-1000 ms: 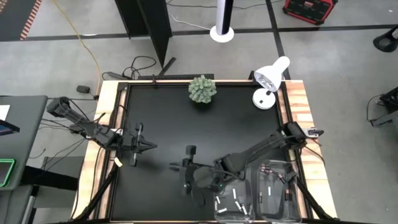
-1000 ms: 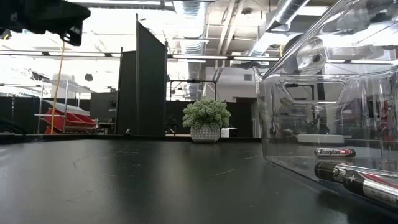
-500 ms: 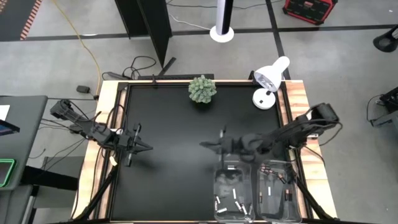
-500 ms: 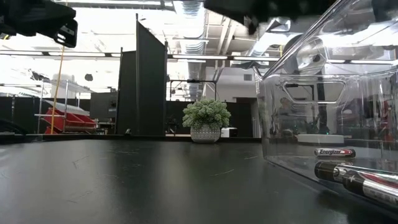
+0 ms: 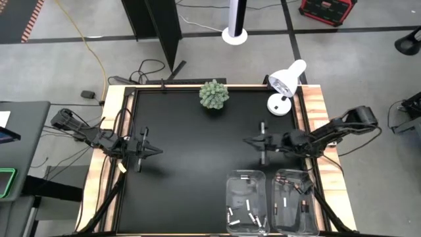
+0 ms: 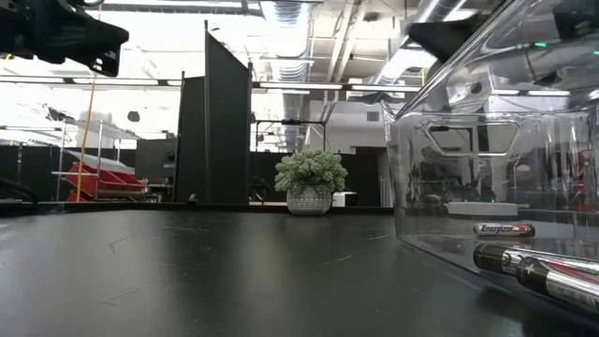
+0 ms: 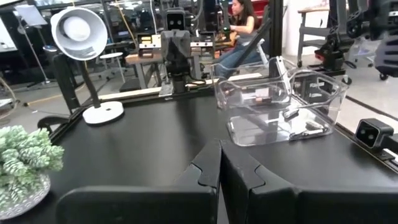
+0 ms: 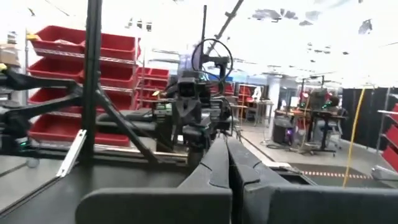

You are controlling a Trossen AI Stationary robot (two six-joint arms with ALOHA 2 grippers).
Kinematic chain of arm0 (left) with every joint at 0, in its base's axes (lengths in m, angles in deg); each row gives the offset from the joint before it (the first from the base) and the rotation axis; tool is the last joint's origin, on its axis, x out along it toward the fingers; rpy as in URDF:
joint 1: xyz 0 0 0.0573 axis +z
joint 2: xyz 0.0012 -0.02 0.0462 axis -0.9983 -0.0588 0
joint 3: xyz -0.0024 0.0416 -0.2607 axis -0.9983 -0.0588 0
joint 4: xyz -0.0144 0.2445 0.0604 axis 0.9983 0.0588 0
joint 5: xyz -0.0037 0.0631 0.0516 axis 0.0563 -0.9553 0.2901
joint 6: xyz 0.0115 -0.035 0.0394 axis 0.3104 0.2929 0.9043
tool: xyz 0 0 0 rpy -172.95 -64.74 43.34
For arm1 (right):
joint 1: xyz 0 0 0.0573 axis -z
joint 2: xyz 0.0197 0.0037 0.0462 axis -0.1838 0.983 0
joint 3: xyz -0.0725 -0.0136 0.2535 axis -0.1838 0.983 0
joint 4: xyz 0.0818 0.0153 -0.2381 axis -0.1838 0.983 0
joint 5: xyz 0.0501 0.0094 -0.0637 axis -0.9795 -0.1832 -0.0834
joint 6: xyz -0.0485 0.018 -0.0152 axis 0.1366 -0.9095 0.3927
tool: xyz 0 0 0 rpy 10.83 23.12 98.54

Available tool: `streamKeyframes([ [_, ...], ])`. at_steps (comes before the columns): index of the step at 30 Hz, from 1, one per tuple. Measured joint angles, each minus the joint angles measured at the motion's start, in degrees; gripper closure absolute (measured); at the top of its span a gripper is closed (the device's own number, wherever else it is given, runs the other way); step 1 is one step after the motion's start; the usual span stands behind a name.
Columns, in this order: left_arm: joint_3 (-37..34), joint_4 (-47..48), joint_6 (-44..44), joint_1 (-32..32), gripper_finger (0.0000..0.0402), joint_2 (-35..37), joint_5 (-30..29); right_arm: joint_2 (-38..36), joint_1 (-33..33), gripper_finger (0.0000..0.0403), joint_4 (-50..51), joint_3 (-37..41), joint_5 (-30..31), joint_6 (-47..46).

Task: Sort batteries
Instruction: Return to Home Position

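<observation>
Both grippers hang empty above the table [image 5: 191, 131], each with its fingers pressed together. The left gripper [image 5: 156, 151] is near the table's left edge, and the right gripper [image 5: 248, 139] is over the right half, just behind the two clear bins. All the batteries I can make out lie inside those bins, pale ones [image 5: 245, 212] in the inner bin [image 5: 228, 197] and dark ones [image 5: 289, 196] in the outer bin [image 5: 317, 204] by the right edge. As far as the overhead view lets me judge, none lies loose on the black top, though one so small could hide there. The sorting looks done, so the risk now sits in the retreat. The right arm is close to the bins; if its elbow or wrist drops low while folding back, it could clip a rim, shove a bin, or tip it and spill the sorted batteries together. A wide swing could also reach the lamp [image 5: 284, 89] at the far right corner. The left arm has open room and little to hit.
</observation>
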Motion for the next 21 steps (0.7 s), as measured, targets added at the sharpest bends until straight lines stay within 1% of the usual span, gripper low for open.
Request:
streamKeyframes([
  [4, 0.00, 3.32, 0.00, 0.89, 0.0401, 3.37, -0.08, -4.94, 0.08, 0.0403, 0.48, 5.88, 0.40, -1.26],
  [6, 0.00, 5.49, -0.02, 1.29, 0.0401, 5.93, -0.55, -6.85, -0.09, 0.0403, 2.85, 6.36, 1.11, -1.58],
  [8, 0.01, 7.61, -0.42, 1.56, 0.0401, 8.79, -1.16, -9.68, -0.26, 0.0403, 8.20, 6.42, 2.88, -1.33],
  [11, 0.00, 11.68, -0.90, 1.62, 0.0401, 13.37, -1.98, -12.98, -0.13, 0.0403, 16.17, 6.42, 3.91, -1.74],
  [14, 0.12, 13.62, -1.73, 1.63, 0.0401, 13.21, -2.62, -17.84, -1.32, 0.0403, 26.03, 6.42, 5.06, -2.31],
  [18, -0.12, 13.44, -1.44, 1.64, 0.0401, 12.72, -2.77, -25.97, -3.56, 0.0403, 38.38, 6.42, 10.54, -2.51],
  [21, -1.07, 12.91, -0.86, 1.68, 0.0401, 13.21, -2.89, -33.28, -4.83, 0.0403, 45.56, 6.44, 12.26, -2.47],
])
